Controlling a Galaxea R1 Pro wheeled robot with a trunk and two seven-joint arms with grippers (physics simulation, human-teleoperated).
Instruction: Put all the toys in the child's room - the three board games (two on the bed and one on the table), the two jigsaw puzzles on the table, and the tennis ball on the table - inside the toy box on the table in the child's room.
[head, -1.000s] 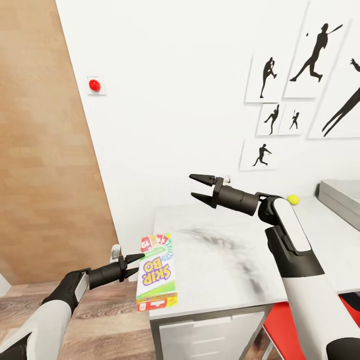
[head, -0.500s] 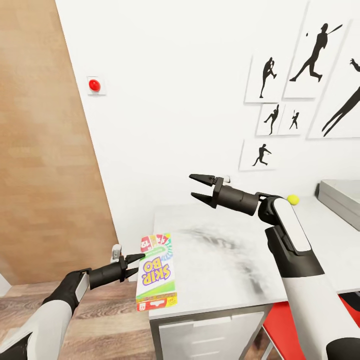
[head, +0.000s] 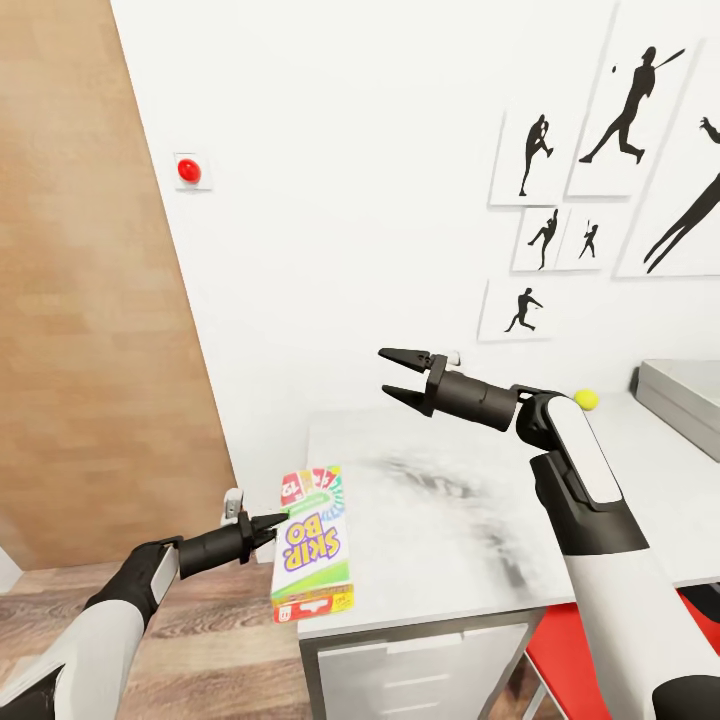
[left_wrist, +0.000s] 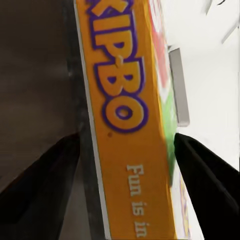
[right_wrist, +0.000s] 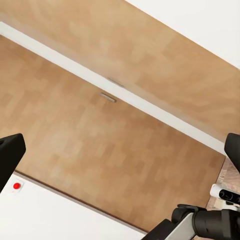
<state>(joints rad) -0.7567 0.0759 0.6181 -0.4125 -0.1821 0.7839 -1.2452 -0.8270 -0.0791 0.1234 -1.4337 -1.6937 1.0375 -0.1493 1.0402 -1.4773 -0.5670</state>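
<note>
Left gripper (head: 268, 527) fingers straddle the board game's (head: 315, 545) long edge at the counter (head: 450, 520) corner; right gripper (head: 395, 374) gapes, farther.

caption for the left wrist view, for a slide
Left tool straddling the orange edge of the Skip-Bo board game.

Board game (head: 314, 545): white cover, green edge, orange side with purple-outlined lettering. Table (head: 450, 520): pale grey, mottled. Tennis ball (head: 586, 399): yellow-green. Both claws: black.

Left gripper (head: 268, 528) low, arm extended forward, fingers narrowly parted. Right gripper (head: 392, 374) raised, pointing left, fingers spread wide.
</note>
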